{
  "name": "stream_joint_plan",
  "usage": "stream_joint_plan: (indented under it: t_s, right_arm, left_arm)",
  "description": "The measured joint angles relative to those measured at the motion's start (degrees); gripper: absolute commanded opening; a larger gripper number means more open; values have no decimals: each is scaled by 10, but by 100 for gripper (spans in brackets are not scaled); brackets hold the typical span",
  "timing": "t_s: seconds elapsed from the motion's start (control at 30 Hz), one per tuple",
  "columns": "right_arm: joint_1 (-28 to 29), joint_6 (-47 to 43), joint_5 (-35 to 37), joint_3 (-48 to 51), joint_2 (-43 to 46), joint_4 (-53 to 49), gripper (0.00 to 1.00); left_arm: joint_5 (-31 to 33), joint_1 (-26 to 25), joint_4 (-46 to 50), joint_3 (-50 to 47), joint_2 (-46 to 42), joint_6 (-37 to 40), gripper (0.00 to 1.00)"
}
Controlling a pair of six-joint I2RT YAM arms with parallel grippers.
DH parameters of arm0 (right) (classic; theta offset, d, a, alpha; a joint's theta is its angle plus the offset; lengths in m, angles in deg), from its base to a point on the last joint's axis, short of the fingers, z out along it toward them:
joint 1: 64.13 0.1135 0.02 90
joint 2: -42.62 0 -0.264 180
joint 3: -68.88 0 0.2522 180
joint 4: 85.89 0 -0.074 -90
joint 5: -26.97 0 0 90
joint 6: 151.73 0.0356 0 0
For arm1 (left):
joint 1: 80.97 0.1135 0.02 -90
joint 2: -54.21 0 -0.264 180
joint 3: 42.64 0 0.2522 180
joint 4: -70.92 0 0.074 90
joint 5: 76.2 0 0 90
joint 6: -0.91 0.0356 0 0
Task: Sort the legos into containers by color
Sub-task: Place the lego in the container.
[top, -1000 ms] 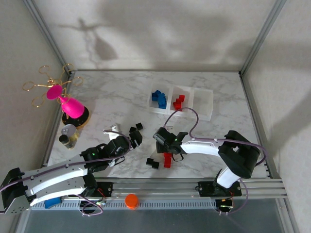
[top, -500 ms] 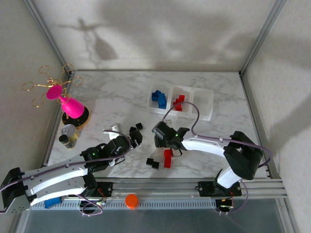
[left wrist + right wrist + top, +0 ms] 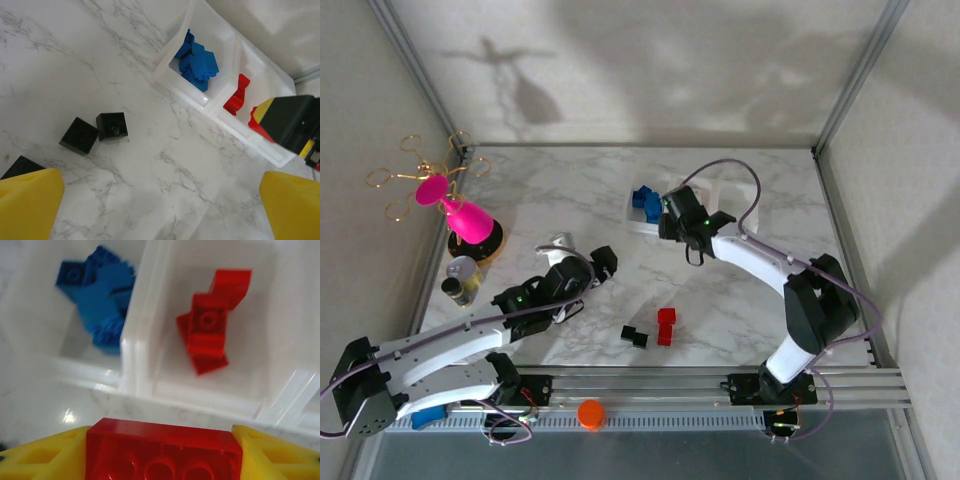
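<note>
Sort partway through. The containers are three joined bins in a row at the far side of the table. Left bin holds a heap of blue legos, perhaps four or five, too bunched for an exact count. Middle bin holds red bricks, two or three overlapped. Third bin shows no black brick in it. Right claw clamps one red brick between its yellow fingers, poised at the near wall of the middle bin; the drop looks to be next. Left claw is spread wide, holding nothing, above the marble near three loose black bricks, one partly covered by the claw. Near the front edge lie two more black bricks, touching, and just beside them two red ones. No loose blue in view. Left to do, by my reckoning: one red in hand, two red and five black on the table.
</note>
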Motion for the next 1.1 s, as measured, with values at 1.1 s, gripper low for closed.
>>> stream_joint_plan:
  t_s: [1.1]
  right_arm:
    - [-108, -94, -7, -228, -218, -2, 79]
  left_arm:
    - [-88, 54, -58, 60, 100, 45, 99]
